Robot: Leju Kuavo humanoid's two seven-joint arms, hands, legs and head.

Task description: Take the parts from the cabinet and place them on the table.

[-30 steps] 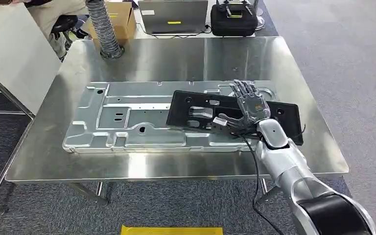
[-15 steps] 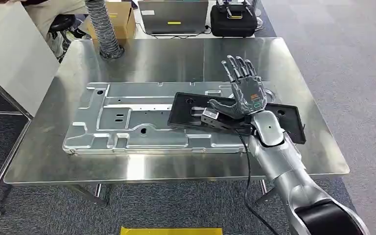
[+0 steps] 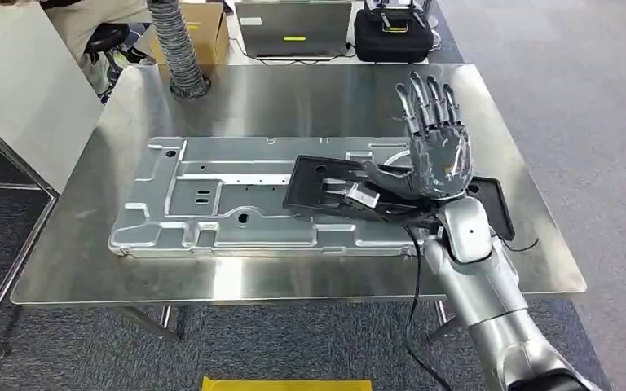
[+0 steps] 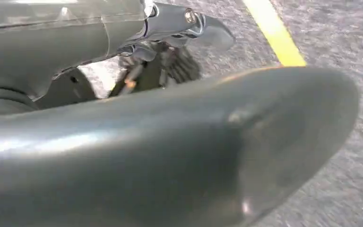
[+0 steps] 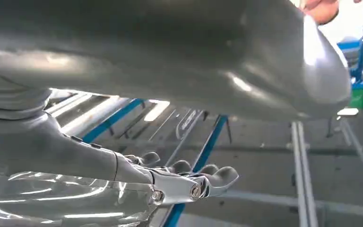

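Right of centre on the worktop (image 3: 293, 98), the black part (image 3: 334, 191) is lying stiff and flat-looking, probably light; its long edges suit gripping, while the right robot hand (image 3: 436, 155) is hovering wide, holding nothing.

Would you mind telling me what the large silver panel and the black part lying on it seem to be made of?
The silver panel looks like stamped sheet metal, bare and satin: pressed ribs, punched holes, soft reflections. The black part looks like moulded plastic, or possibly painted metal, with a matte finish that shows no glare. The table appears to be brushed stainless steel, mirroring blurrily.
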